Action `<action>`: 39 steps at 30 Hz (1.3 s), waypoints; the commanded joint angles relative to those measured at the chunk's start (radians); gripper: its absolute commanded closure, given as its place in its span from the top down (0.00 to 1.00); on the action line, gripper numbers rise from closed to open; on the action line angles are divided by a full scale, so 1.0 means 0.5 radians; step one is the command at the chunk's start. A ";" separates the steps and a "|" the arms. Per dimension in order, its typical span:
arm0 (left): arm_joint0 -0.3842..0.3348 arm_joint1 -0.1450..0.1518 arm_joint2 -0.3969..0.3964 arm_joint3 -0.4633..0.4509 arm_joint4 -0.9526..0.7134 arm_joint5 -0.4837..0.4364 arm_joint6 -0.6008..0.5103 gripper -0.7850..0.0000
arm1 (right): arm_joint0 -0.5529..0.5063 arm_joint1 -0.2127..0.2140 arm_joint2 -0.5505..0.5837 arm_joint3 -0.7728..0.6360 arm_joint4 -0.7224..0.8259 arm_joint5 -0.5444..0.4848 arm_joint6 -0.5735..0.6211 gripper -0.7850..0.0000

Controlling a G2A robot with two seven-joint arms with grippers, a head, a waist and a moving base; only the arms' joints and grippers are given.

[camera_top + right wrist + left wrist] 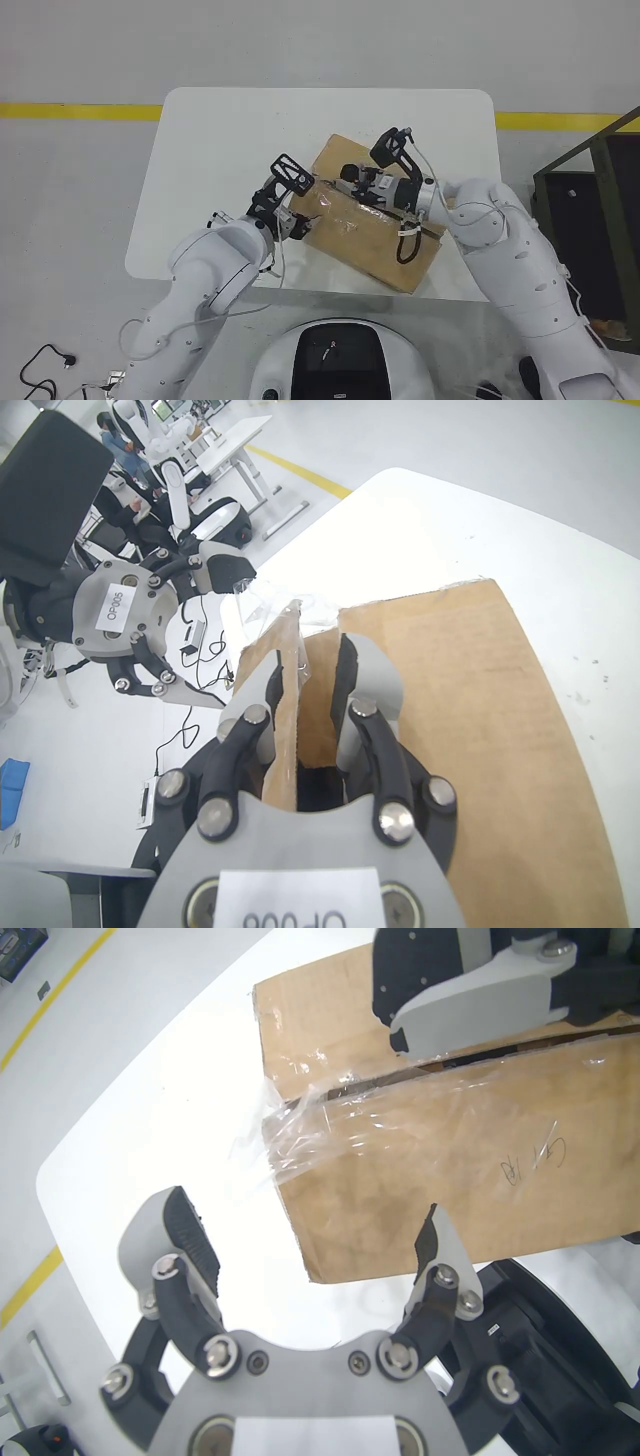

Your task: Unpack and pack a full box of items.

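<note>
Right wrist view shows box flap (289,700) inside right hand (314,652).

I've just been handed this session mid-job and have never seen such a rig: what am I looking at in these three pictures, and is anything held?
It is a two-armed robot at a white table. The top view looks down from above its arms; the other two come from a camera on each wrist, looking forward along that arm. On the table lies one cardboard box, its top seam covered with clear tape that is loose and crumpled at one end. The left gripper hovers open at that end, holding nothing. The right gripper is over the box's top, its fingers either side of a raised flap, one finger down in the parted seam. They are not closed on it, so nothing is held yet.
</note>
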 commanded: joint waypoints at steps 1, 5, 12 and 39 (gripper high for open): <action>-0.002 0.001 -0.014 -0.009 -0.014 0.002 -0.007 1.00 | -0.024 0.009 0.015 -0.003 -0.047 -0.013 0.010 0.29; 0.011 0.006 -0.050 -0.012 -0.023 0.006 -0.024 1.00 | -0.015 0.009 0.008 -0.008 -0.069 -0.033 -0.013 0.34; 0.010 0.009 -0.077 -0.049 -0.018 0.027 -0.030 1.00 | 0.114 -0.018 -0.104 0.057 -0.184 -0.039 -0.056 0.42; -0.244 0.013 0.135 0.068 0.424 -0.393 0.119 0.41 | -0.501 0.109 0.382 -0.543 -0.231 0.279 -0.112 0.24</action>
